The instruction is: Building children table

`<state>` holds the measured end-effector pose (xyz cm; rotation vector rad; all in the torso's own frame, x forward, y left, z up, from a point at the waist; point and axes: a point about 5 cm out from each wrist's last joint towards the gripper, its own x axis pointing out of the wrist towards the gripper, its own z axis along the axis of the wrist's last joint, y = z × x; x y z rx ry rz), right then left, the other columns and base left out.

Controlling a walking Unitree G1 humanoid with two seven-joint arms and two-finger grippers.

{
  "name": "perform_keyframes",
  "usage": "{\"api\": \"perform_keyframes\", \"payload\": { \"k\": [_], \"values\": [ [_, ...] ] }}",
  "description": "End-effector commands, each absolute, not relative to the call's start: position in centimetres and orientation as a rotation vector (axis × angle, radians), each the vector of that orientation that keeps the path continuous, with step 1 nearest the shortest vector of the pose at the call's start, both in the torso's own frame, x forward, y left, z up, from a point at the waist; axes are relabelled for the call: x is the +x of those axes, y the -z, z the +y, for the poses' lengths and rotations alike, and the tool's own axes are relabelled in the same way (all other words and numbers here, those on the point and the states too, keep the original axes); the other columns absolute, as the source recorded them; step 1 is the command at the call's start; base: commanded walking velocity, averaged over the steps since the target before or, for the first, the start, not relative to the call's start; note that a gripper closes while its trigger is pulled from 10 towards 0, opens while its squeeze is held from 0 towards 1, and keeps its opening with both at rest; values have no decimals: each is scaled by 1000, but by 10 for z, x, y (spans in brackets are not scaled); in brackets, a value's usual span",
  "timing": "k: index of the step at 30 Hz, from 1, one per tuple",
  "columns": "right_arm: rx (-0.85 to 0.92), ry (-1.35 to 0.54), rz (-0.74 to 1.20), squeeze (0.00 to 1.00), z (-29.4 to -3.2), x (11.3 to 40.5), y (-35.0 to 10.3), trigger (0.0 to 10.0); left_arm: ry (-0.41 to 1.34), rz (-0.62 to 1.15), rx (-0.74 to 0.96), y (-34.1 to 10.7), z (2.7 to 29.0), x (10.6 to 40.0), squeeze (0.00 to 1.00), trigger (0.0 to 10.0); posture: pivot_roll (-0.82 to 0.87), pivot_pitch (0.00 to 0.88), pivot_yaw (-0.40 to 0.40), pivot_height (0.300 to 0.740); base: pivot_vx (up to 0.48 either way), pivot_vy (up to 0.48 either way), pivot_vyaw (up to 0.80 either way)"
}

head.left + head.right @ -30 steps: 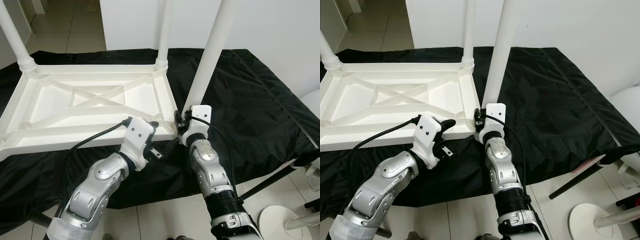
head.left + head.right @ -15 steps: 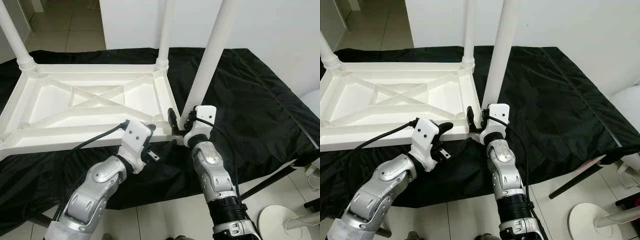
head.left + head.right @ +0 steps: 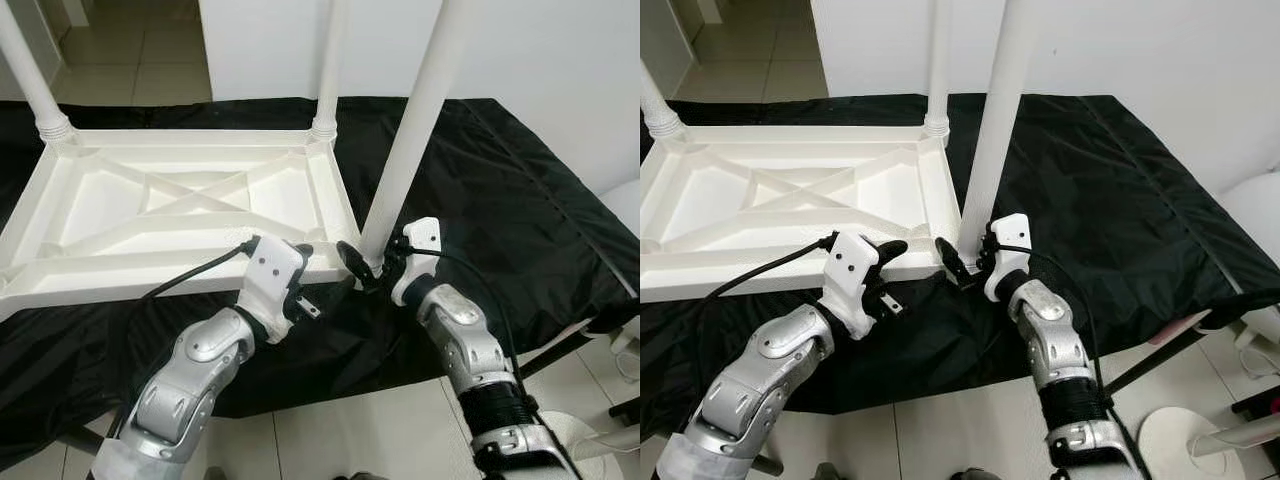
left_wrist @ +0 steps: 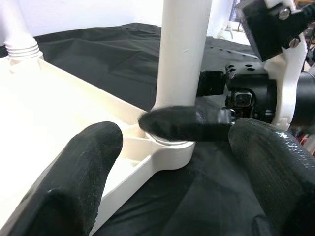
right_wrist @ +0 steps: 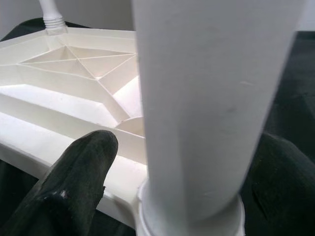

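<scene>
Assembly of the fourth leg is judged to be the step in hand: the white table top (image 3: 180,205) is laid upside down on a black cloth (image 3: 520,200), with two legs seen seated in its corners, the far left leg (image 3: 30,80) and the far right leg (image 3: 325,70). Further left, at the near left edge of the frame, the remaining corner is cut off, so whether a leg stands there cannot be told. Towards the middle, the left gripper (image 3: 318,272) is held at the near rim of the table top, close to the near right corner; its fingers (image 4: 74,172) are spread wide and empty, and from the left wrist view they are seen pointing at the corner socket (image 4: 170,147) without touching it. To the right, the near right leg (image 3: 410,130) is stood upright in that socket, and the right gripper (image 3: 365,268) is placed around its base, one finger on either side of the shaft in the right wrist view. Whether the pads press the leg or merely flank it is hard to make out, so the grip cannot be told. The next move is judged to call for a firm hold low on the leg and a turn or push to seat it, with the table top steadied by the left gripper. The tops of all three legs are cut off, and how deep the leg sits is hidden.
</scene>
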<state>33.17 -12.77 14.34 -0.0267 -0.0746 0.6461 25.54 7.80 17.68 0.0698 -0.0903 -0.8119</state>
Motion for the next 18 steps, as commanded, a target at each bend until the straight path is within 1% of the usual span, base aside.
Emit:
{"api": "perform_keyframes", "payload": {
  "k": [1,2,4,5,7,8,9,17,18],
  "values": [
    [-71,-728,-70,0,-128,336,-143,10000,827,-94,84,-177,78,256,0,10000,-2,57,-48,740,0,0,0],
    [-96,-764,-67,0,-127,340,-145,10000,828,-95,84,-177,78,256,0,10000,-1,58,-50,740,0,0,0],
    [-107,-778,-61,0,-127,343,-145,10000,830,-95,83,-177,78,256,0,10000,1,57,-50,740,0,0,0],
    [-128,-787,-59,0,-127,346,-145,8510,831,-96,83,-177,77,257,0,10000,4,54,-50,740,0,0,0],
    [-145,-793,-45,0,-128,349,-144,235,831,-101,85,-178,76,257,0,10000,10,49,-52,740,0,0,0],
    [-145,-793,-45,0,-128,349,-144,235,831,-101,85,-178,76,257,0,10000,10,49,-52,740,0,0,0],
    [-148,-803,-40,0,-129,349,-144,0,828,-103,84,-179,76,257,0,10000,11,49,-53,740,0,0,0],
    [-142,-846,1,0,-129,344,-133,0,817,-106,83,-180,78,259,0,10000,7,51,-53,740,0,0,0],
    [-143,-847,4,0,-129,344,-131,3569,817,-105,83,-180,78,259,0,10000,7,51,-53,740,0,0,0]
  ]
}}
